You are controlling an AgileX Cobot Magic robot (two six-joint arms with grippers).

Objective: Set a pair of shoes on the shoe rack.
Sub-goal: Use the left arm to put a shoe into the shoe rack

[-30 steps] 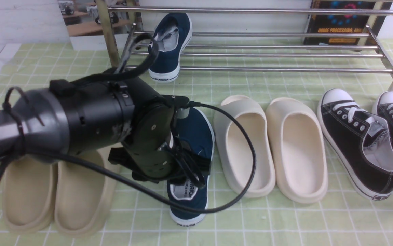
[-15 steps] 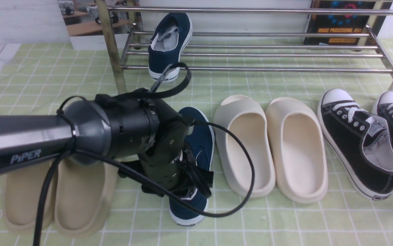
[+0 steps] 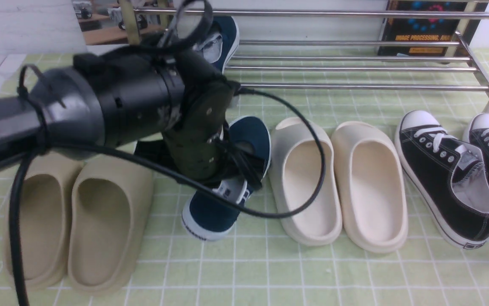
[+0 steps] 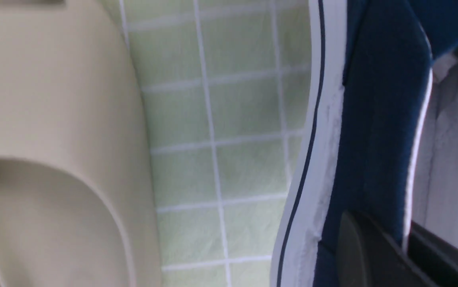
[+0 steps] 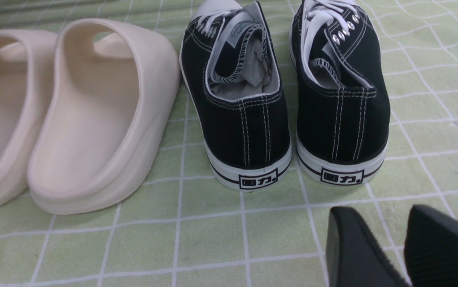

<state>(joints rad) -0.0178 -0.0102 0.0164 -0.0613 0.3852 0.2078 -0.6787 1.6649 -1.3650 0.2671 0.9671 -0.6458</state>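
Carrying out the pickup of the second navy shoe: left end effector is clamped narrow on that shoe's side wall near the collar, one finger inside on the white lining, the other outside on the blue canvas. The left wrist view confirms canvas pinched between the dark pads. Shoe sits directly under the end effector, skewed, heel swung toward the robot's left; can't tell if the sole is fully clear of the green checked desk. The first navy shoe is already on the shoe rack, just beyond the end effector and partly hidden by the wrist. Next move, as I judge it: lift clear, carry forward over the front bar, and set down on the bars just right of the first shoe, toe pointing the same way. Watch for a pinch-grip slip, and the cable snagging. Beige slides are just left of the end effector, cream slides just right. Left arm reaches in low from the left, wrist bent down, fingers pointing at the desk. Right end effector hangs idle near the black sneakers, fingers slightly apart, holding nothing.
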